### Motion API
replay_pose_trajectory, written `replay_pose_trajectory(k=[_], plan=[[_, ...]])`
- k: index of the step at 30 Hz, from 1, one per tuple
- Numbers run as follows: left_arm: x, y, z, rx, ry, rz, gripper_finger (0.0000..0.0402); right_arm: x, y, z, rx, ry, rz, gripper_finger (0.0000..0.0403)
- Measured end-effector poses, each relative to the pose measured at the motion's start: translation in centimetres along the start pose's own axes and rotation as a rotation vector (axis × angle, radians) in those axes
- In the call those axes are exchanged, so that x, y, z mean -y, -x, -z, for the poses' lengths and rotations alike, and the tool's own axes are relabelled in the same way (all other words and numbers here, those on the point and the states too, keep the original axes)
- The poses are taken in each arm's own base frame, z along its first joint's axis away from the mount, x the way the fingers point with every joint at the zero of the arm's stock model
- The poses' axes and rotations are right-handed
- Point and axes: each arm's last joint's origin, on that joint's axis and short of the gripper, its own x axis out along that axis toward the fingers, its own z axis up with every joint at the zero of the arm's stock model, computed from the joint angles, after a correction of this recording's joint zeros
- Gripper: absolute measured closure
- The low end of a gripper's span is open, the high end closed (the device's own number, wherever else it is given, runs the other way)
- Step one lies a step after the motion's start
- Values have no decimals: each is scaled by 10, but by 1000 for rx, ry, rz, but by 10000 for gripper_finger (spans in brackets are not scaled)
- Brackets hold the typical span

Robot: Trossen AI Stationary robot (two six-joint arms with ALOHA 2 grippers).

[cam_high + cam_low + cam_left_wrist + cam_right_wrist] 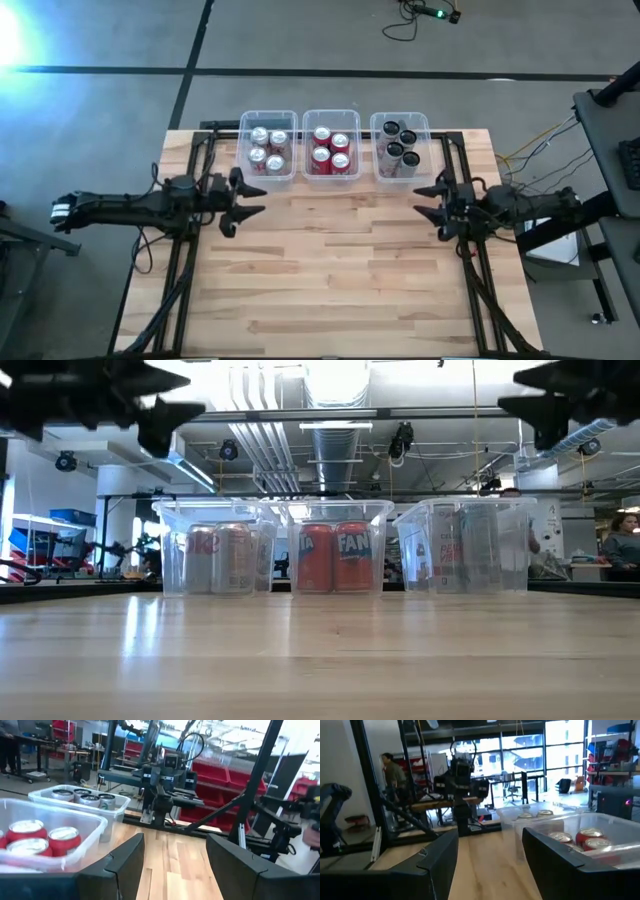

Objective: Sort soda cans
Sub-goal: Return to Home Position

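Left gripper (256,199): fingers spread, empty, raised above the wooden table (340,290) near its left side, pointing toward the centre. Right gripper (422,201): likewise spread and empty, mirrored at the right side. Beyond both, toward the far table edge, three clear plastic bins in a row. Silver soda cans (267,149) in the left bin (268,113), nearest the left gripper; red soda cans (331,148) in the middle bin (331,112); black soda cans (398,147) in the right bin (399,114), nearest the right gripper. Four per bin, upright, tops up. No loose can between grippers and bins. Sorting judged complete, with only a retreat away from the bins left.
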Motion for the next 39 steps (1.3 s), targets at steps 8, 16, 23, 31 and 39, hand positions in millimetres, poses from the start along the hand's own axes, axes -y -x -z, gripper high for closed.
replay_pose_trajectory(k=[8,16,23,31,39], plan=[[-8,13,36,39,51,-37,203,3,3,33,18,-94,-2,202],[-8,28,40,27,17,-55,208,3,1,47,-56,-220,10,223],[-4,38,44,55,23,-25,215,2,1,35,-22,-105,12,267],[-1,44,59,58,13,-67,230,3,3,40,7,6,5,382],[2,46,59,65,-65,-38,238,2,4,46,3,19,-55,393]])
